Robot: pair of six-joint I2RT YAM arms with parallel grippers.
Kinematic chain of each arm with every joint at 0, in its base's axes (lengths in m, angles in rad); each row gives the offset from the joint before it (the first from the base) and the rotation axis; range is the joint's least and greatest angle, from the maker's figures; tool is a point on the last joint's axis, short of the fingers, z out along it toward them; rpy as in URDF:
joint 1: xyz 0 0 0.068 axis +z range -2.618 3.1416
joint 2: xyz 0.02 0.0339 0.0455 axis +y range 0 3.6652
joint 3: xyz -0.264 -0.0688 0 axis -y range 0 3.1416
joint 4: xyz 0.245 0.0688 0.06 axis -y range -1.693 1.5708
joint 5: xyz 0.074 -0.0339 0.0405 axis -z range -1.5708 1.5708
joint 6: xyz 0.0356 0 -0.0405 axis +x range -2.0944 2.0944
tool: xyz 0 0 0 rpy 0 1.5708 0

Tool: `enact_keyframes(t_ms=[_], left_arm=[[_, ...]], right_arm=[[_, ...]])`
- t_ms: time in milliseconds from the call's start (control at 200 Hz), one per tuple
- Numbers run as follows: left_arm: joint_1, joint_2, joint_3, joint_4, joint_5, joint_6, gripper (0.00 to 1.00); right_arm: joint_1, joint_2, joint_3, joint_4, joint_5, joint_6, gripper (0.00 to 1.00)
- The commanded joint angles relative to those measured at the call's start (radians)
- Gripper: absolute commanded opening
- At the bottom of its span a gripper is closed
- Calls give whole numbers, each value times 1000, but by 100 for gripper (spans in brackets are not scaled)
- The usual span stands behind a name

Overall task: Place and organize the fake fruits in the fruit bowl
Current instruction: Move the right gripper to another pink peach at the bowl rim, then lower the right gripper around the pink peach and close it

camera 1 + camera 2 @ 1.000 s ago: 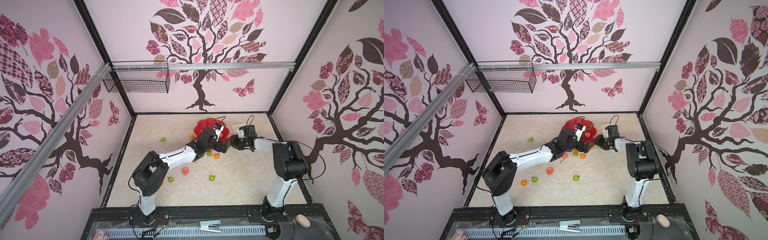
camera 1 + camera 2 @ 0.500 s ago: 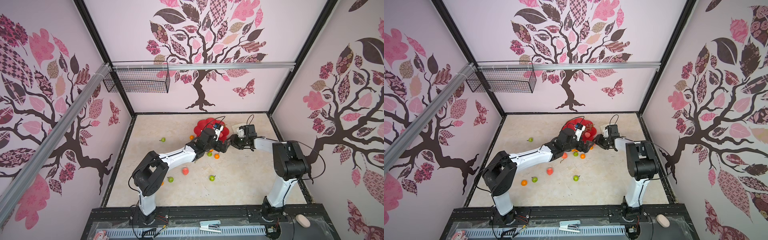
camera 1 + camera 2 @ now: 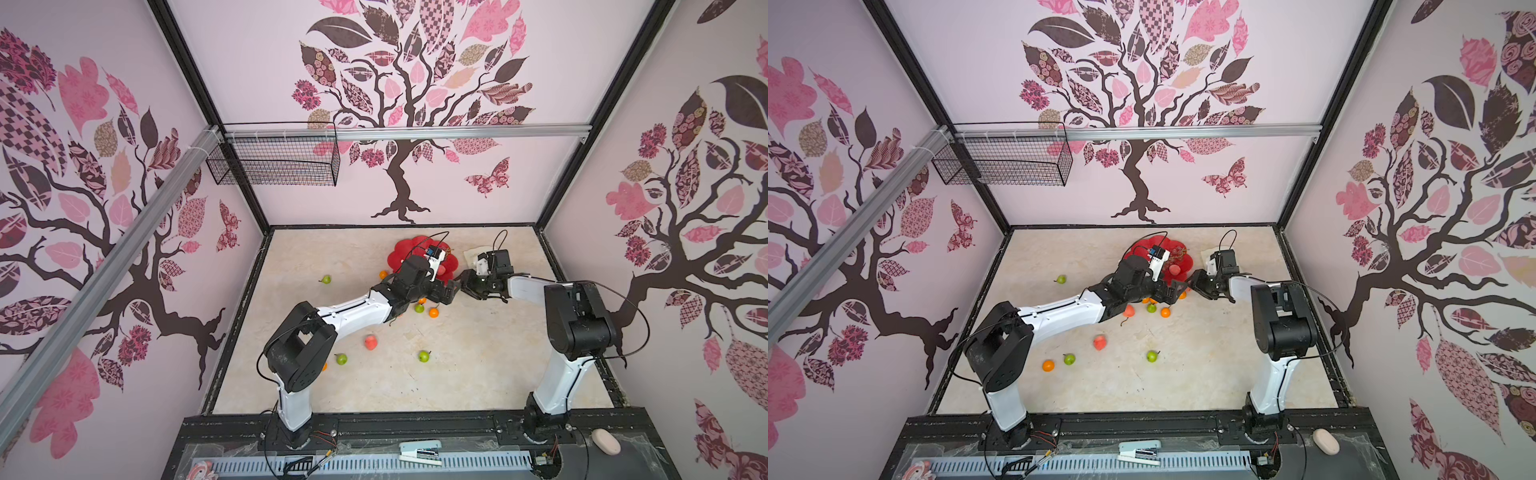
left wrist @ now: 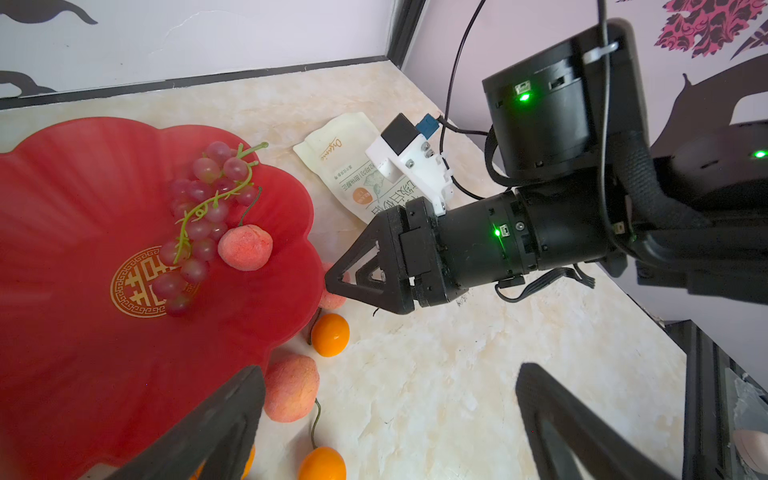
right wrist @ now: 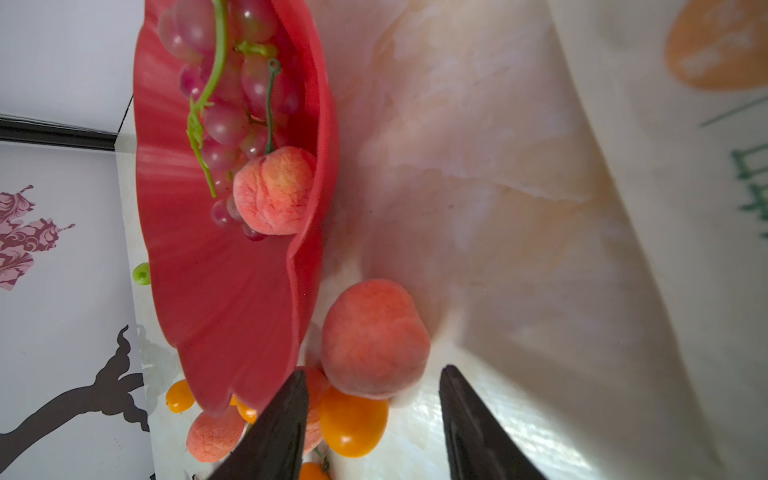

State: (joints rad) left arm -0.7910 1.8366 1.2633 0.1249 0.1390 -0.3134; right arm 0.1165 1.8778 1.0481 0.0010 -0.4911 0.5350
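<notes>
The red flower-shaped fruit bowl point(image 3: 405, 251) point(image 4: 83, 199) sits at the back of the table and holds a grape bunch point(image 4: 203, 216) and a peach point(image 4: 245, 247). My right gripper point(image 5: 374, 372) point(image 3: 464, 282) is open beside the bowl's rim. Its tips stand either side of a peach point(image 5: 374, 336) lying on the table, with thin gaps showing. An orange point(image 5: 351, 419) lies just in front of that peach. My left gripper point(image 4: 390, 370) point(image 3: 446, 293) is wide open over bare table, with a peach point(image 4: 291, 388) and an orange point(image 4: 330, 334) near one finger. Green fruits point(image 3: 424, 355), oranges point(image 3: 433, 313) and a peach point(image 3: 371, 342) lie scattered.
A printed paper packet point(image 4: 353, 166) lies flat behind the right gripper, near the right wall. A black wire basket point(image 3: 274, 160) hangs on the back rail. The two grippers nearly touch tip to tip. A stapler point(image 3: 419, 451) sits on the front ledge.
</notes>
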Motion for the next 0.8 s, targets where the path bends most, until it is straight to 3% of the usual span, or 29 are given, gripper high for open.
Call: enact_keyframes(t_ms=[0, 165, 255, 455, 795], left_arm=[[5, -10, -3, -2, 1, 0, 98], [5, -9, -1, -5, 3, -3, 99], [7, -9, -1, -7, 5, -4, 98], [9, -10, 0, -7, 5, -6, 98], [19, -10, 1, -9, 4, -13, 98]], right_arm=[[5, 43, 33, -31, 4, -13, 54], [6, 57, 46, -40, 3, -17, 56], [6, 66, 52, -41, 0, -18, 62], [13, 93, 84, -74, 10, -29, 62], [65, 144, 197, -241, 139, -108, 60]])
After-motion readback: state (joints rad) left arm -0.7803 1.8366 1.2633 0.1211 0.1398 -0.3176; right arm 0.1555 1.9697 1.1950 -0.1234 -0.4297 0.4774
